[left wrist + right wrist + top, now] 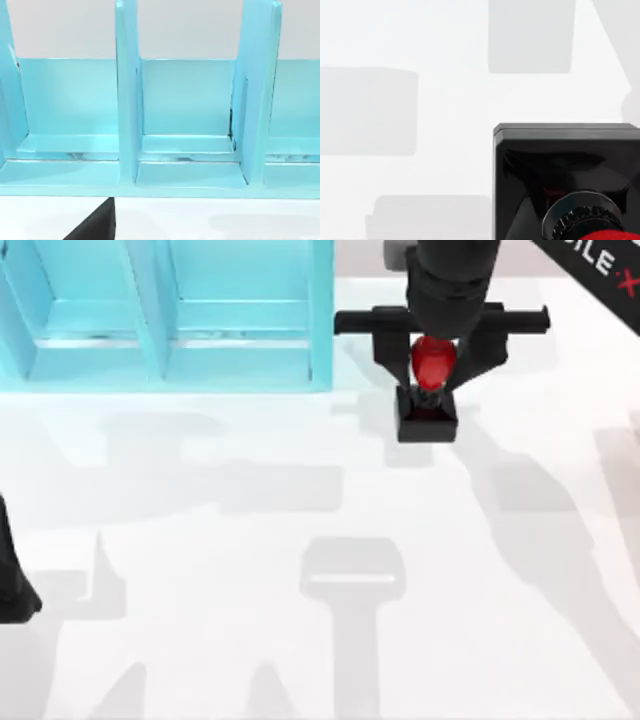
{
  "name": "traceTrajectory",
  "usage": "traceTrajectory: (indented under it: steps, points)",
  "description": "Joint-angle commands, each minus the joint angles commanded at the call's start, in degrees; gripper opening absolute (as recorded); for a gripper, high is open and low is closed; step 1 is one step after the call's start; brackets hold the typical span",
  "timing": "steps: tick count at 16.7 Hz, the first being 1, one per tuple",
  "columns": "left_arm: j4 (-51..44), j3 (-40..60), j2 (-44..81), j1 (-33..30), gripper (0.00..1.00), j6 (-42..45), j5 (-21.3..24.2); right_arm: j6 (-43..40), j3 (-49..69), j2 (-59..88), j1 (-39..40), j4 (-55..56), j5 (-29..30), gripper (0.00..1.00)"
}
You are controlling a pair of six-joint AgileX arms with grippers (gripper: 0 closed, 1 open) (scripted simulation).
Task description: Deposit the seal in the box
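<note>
The seal (428, 405) has a black square base and a glossy red knob. It is at the table's back right, just right of the box (322, 320). My right gripper (433, 388) comes down from the far edge, and its two fingers close in on the neck under the red knob. In the right wrist view the seal's black base (565, 165) is close up, with a sliver of red at the picture's edge. The box is light blue with upright dividers and open compartments (190, 100). My left arm (12, 585) is parked at the table's left edge.
The white table (200, 540) carries only grey shadows of the arms across its middle and front. The box's right wall stands a short way left of the right gripper's crossbar (355, 322).
</note>
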Motion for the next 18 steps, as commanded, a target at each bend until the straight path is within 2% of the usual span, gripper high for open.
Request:
traceTrajectory:
  steps: [4, 7, 10, 15, 18]
  points:
    - [0.00, 0.00, 0.00, 0.00, 1.00, 0.00, 0.00, -0.66, -0.87, -0.82, -0.65, 0.38, -0.18, 0.00]
    - [0.00, 0.00, 0.00, 0.00, 1.00, 0.00, 0.00, -6.12, -6.06, -5.22, -6.13, 2.06, -1.11, 0.00]
    - [0.00, 0.00, 0.00, 0.00, 1.00, 0.00, 0.00, -16.44, -15.16, -12.50, -16.59, 4.82, -2.66, 0.00]
    - [0.00, 0.00, 0.00, 0.00, 1.00, 0.00, 0.00, -39.61, -36.30, -27.52, -39.78, 10.32, -5.64, 0.00]
    - [0.00, 0.00, 0.00, 0.00, 1.00, 0.00, 0.00, -50.83, -47.18, -36.02, -50.98, 13.57, -7.29, 0.00]
